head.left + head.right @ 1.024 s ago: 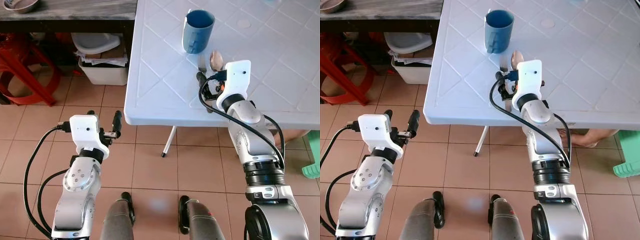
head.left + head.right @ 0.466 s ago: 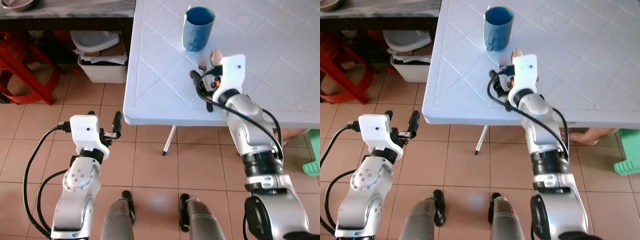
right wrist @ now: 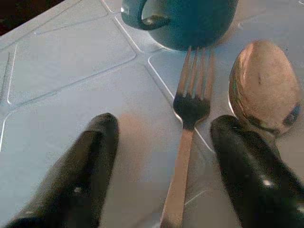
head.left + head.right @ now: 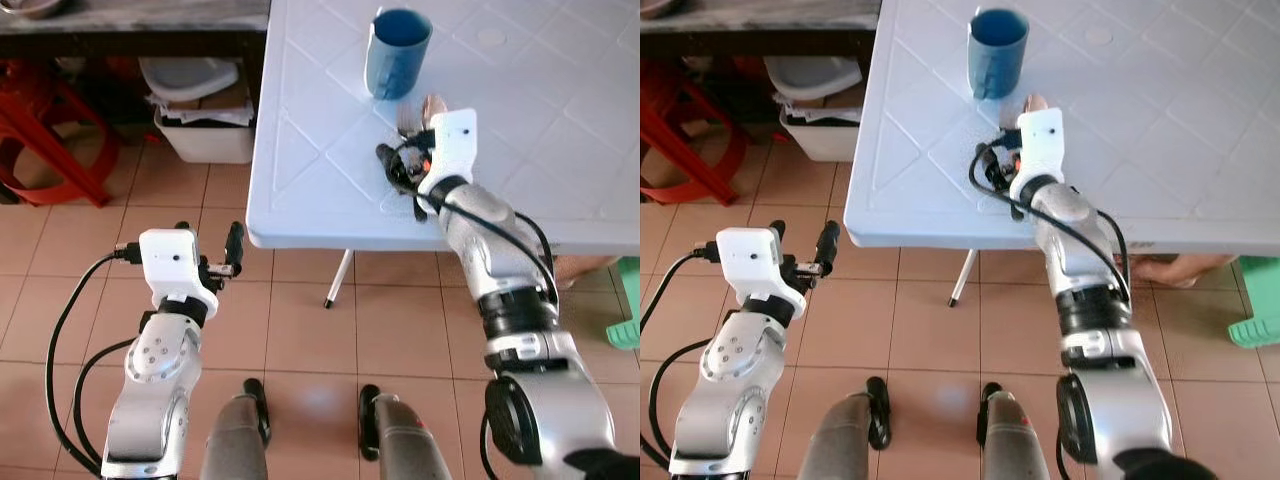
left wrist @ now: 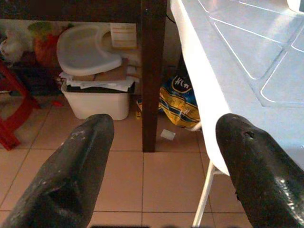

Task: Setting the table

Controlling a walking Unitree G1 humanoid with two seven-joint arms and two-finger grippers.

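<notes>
**Right gripper low over the fork, fingers spread**

The right gripper [image 3: 164, 156] sits low over the white plastic surface [image 4: 320, 110], near its front edge. Its two black fingers [image 3: 83, 166] are spread wide apart, one on each side of the fork [image 3: 187, 142]. The fork lies flat on the surface between them, tines pointing toward the blue mug [image 4: 397, 52], and nothing is pinched. In the right wrist view one finger rests on bare surface beside the fork's handle, while the other lies over the neck of the spoon [image 3: 263, 88], whose bowl faces up just beside the fork's tines.

The mug stands upright just beyond the cutlery, its handle turned toward the surface's left edge. The tips of the fork's tines come close to the mug's base; whether they touch it cannot be told.

The left gripper [image 5: 164, 142] hangs off the surface, below and to the left of its corner, above the tiled floor [image 4: 300, 330]. Its fingers are also spread and hold nothing.

Under a dark wooden table [image 4: 140, 30] at the left stands a white plastic bin [image 4: 205, 140] with a white lid [image 5: 85, 50] and papers piled on top. A red stool [image 4: 50, 130] stands farther left, and a yellow and blue bag [image 5: 180, 102] lies on the floor behind the dark table leg.
</notes>
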